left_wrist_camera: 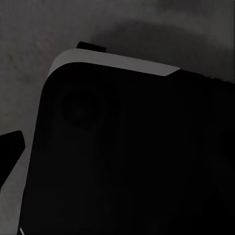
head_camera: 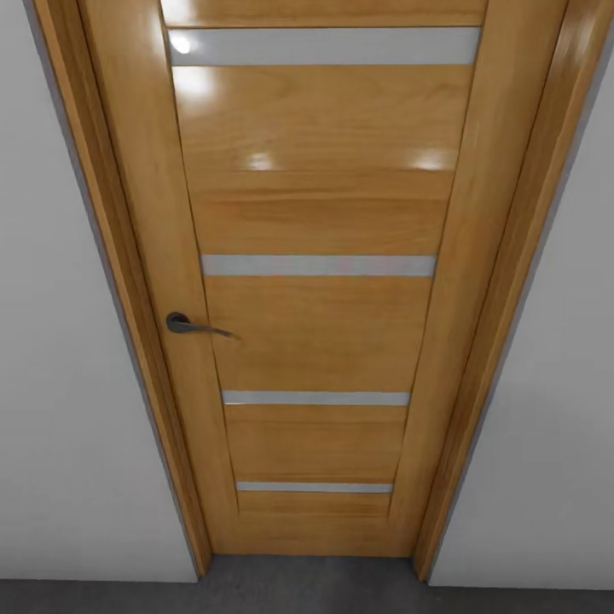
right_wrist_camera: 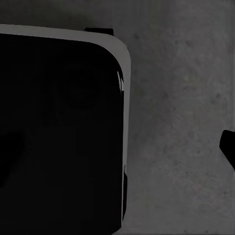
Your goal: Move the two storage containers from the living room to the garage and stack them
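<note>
The two storage containers are out of view. I face a shut wooden door [head_camera: 315, 341] from close up. A strip of dark grey concrete floor [head_camera: 307, 588] runs along its foot. My left gripper [left_wrist_camera: 117, 152] hangs over the robot's black base [left_wrist_camera: 132, 156]; one dark finger [left_wrist_camera: 11, 147] shows at the picture's edge, so the jaws stand wide apart and empty. In the right wrist view, my right gripper [right_wrist_camera: 117, 152] hangs the same way above the base [right_wrist_camera: 58, 132], with one finger [right_wrist_camera: 228, 147] at the edge over speckled floor [right_wrist_camera: 181, 98].
The door has several frosted horizontal strips and a dark lever handle [head_camera: 183, 324] on its left side. Its wooden frame [head_camera: 128, 281] is set in pale grey walls [head_camera: 51, 384] on both sides. The base's grey rim [left_wrist_camera: 112, 61] lies just below both arms.
</note>
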{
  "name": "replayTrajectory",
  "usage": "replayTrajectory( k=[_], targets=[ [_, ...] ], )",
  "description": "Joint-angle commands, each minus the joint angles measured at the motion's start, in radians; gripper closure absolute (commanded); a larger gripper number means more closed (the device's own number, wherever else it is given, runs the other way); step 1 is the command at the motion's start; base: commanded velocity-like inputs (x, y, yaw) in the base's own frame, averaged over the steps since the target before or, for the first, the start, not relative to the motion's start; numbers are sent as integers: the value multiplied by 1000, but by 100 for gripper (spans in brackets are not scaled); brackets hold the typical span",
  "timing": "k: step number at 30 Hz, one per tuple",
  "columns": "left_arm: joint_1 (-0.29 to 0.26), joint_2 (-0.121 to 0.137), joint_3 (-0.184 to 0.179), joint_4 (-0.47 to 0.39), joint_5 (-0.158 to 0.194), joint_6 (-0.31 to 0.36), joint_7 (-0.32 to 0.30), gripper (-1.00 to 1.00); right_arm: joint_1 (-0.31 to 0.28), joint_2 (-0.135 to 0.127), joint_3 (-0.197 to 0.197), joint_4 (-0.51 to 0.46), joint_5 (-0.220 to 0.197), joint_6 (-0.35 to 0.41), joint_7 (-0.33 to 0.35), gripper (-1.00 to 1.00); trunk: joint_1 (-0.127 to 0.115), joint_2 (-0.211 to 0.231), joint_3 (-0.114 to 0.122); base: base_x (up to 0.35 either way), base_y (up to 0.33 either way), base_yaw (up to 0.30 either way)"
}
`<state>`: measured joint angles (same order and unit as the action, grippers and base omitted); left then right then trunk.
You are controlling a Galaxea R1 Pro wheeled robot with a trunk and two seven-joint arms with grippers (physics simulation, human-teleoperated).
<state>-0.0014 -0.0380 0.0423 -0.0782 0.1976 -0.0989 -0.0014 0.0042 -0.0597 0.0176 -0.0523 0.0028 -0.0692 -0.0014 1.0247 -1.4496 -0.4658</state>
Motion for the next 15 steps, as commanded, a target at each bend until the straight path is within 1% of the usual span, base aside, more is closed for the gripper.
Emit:
replayTrajectory(
  k=[1,8,15],
  targets=[
    [0,0,4,0,3,-2,0,-100,0,0,2,-1,0,-1,0,-100,0,0,-1,162,0,0],
    [0,0,4,0,3,-2,0,-100,0,0,2,-1,-2,-1,0,-100,0,0,-1,114,0,0],
    [0,0,4,0,3,-2,0,-100,0,1,-5,-1,-7,6,6,-100,0,0,-1,31,0,0]
  ],
)
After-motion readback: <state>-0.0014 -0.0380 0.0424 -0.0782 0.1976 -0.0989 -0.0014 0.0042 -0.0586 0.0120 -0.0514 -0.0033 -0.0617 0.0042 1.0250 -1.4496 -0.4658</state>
